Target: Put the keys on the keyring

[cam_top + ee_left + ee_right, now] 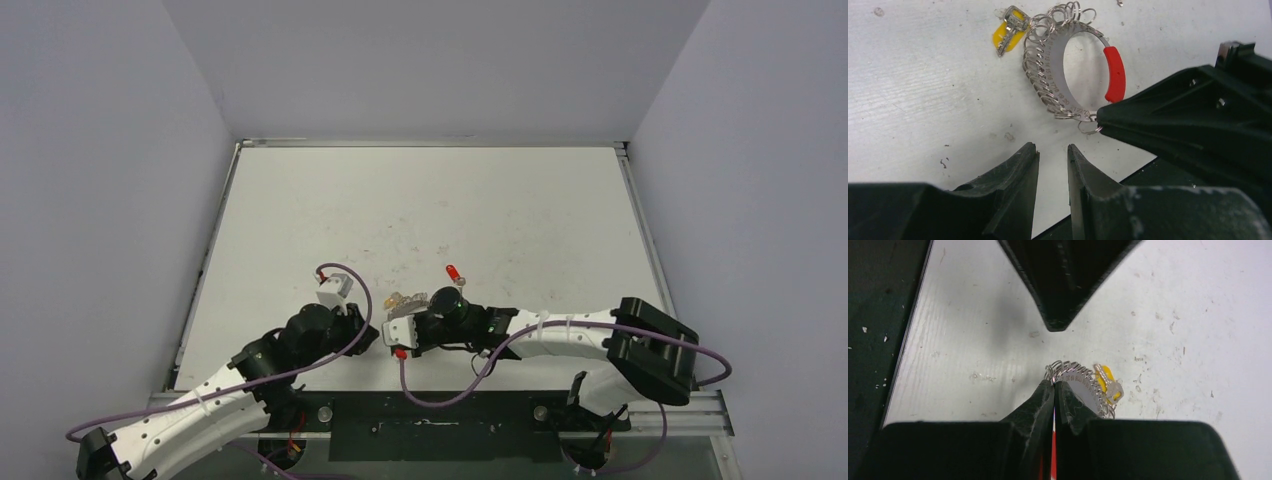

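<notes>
Left wrist view: a flat silver metal keyring point(1052, 70), fringed with wire loops and carrying a red sleeve, is held above the white table point(923, 100). The right jaws are pinched shut on the keyring's near edge beside the sleeve. The left jaws hover just short of the keyring, narrowly parted and empty. A yellow-headed silver key point(1009, 27) touches the keyring's far loops. A red-headed key point(452, 271) lies apart, beyond the keyring.

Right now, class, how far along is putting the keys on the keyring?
Possibly done: the yellow key lies against the keyring, though whether it is threaded is unclear. In hand: the right end effector is shut on the keyring; the left end effector hangs empty, slightly open. Left: the red key lies apart on the table.
</notes>
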`<state>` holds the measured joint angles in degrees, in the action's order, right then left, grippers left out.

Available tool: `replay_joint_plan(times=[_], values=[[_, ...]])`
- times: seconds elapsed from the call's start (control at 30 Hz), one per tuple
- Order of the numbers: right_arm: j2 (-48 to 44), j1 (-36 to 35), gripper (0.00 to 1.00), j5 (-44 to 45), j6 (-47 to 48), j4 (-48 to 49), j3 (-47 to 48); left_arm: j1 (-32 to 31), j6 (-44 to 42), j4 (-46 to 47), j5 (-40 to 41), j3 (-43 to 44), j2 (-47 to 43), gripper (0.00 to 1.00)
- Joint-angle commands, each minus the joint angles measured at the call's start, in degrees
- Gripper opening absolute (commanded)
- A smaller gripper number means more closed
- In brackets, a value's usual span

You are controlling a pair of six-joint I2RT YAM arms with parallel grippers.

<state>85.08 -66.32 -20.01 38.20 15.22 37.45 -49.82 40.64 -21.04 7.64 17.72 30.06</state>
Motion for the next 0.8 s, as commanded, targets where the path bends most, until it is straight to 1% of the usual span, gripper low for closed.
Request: replay_joint_plan(times=[0.0,0.2,0.4,0.53,0.67,0.77], values=[[-5.04,3.21,0.00,-9.14,-9.95,-2.51,2.18,-0.06,-4.76,5.62,-2.71,1.96,-2.01,0.26],[-8.58,7.25,0.00,-13.87,-18.47,-2.68,2.19,-0.10,-10.58,11.34,-5.48,0.28,-6.56,0.26],[-11.63,11.56,0.00,-18.33,-30.71,0.32,2.11,-0.10,-16.16,19.99,-9.74,-4.35,-13.36,0.27],[-13.45,13.08,0.00,-18.83,-36.94,2.13,2.10,-0.23,-19.49,27.03,-12.54,-6.75,-16.56,0.33],[-14.24,14.47,0.00,-19.23,-42.39,4.00,2.01,-0.20,-22.08,29.84,-13.47,-6.77,-16.44,0.34],[-13.89,15.00,0.00,-20.07,-45.17,4.79,2.17,-0.19,-23.62,30.46,-14.08,-5.60,-13.81,0.34]])
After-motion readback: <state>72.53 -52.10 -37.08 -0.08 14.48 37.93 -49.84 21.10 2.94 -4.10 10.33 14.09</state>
